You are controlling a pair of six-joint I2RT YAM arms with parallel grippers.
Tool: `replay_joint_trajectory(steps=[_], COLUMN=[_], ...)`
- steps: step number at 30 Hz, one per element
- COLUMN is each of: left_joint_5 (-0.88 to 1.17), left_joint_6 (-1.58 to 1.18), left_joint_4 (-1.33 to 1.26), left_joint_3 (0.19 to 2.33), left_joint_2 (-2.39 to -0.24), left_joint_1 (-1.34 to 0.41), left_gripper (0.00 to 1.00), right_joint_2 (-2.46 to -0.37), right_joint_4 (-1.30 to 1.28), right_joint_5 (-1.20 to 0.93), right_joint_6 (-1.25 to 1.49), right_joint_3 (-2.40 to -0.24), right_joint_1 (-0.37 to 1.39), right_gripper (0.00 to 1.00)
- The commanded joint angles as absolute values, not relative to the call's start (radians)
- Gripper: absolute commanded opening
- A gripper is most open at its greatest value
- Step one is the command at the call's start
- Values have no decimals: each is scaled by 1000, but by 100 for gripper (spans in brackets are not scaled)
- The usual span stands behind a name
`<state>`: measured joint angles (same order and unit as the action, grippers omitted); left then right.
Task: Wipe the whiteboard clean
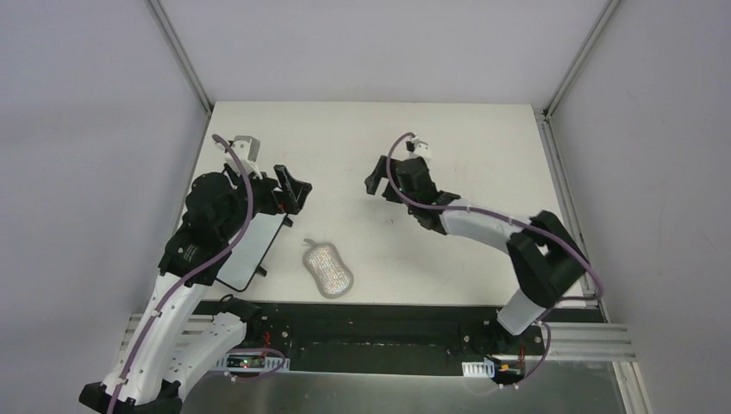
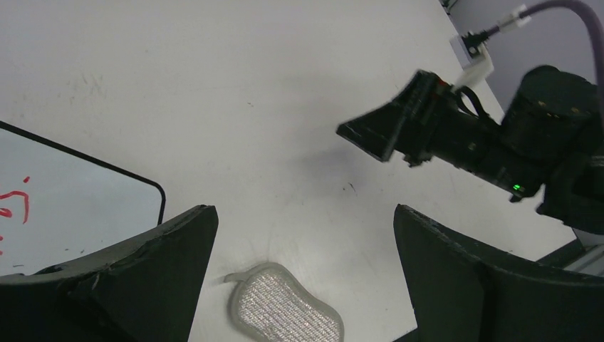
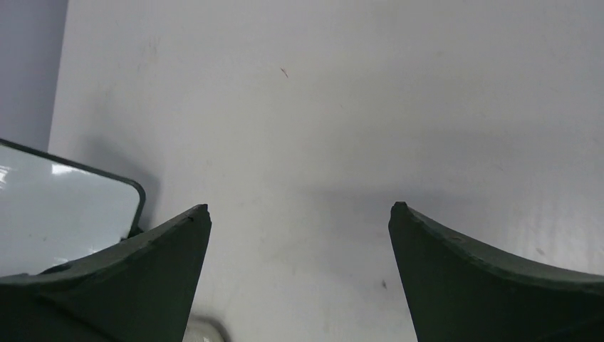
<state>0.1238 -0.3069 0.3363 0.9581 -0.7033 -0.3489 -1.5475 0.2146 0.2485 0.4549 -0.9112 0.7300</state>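
Observation:
The whiteboard (image 1: 256,247) lies flat at the table's left, partly under my left arm. Its white face and black frame show in the left wrist view (image 2: 78,192) with red handwriting (image 2: 18,206), and in the right wrist view (image 3: 64,214). A grey sparkly peanut-shaped pad (image 1: 327,269) lies on the table to the right of the board; it also shows in the left wrist view (image 2: 285,310). My left gripper (image 1: 296,191) (image 2: 305,214) is open and empty above the board's far corner. My right gripper (image 1: 376,178) (image 3: 299,208) is open and empty over bare table at the centre.
The white table (image 1: 465,147) is walled by grey panels on the left, right and far sides. My right gripper also shows in the left wrist view (image 2: 384,132). A sliver of the pad (image 3: 206,331) shows at the bottom of the right wrist view.

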Motion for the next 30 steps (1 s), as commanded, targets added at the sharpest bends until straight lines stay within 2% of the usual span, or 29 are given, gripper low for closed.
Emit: replay_joint_trajectory(steps=[1,5,8,14,18,24,26,30], left_joint_5=[103,-5,-61,-38,-51,-203,-260,-233], left_joint_6=[-340,-341,-375,-543,-648,-861,-942,-1060], left_joint_4=[330,378,431,559,551,526,546,541], left_joint_3=[985,993,1006,925,771,646,632,605], left_joint_2=[-722,-808,-873,-912,-891,-920,-939,-1001], left_joint_1=[-395,-464,-487,-492,-526,-709,-760,-779], left_gripper=[100,100,100,98,87,68,66,62], right_joint_2=[-1764,-1949,-1985,-1901,-1885,-1850,-1850,-1858], right_joint_4=[509,552,551,682,756,769,765,783], right_joint_5=[246,174,165,176,217,157,144,143], right_joint_6=[422,455,462,427,407,331,311,333], right_joint_3=[-1109,-1274,-1306,-1071,-981,-966,-965,-948], right_joint_1=[722,696,690,691,686,685,683,664], right_gripper=[98,98,98,98,98,98,98,98])
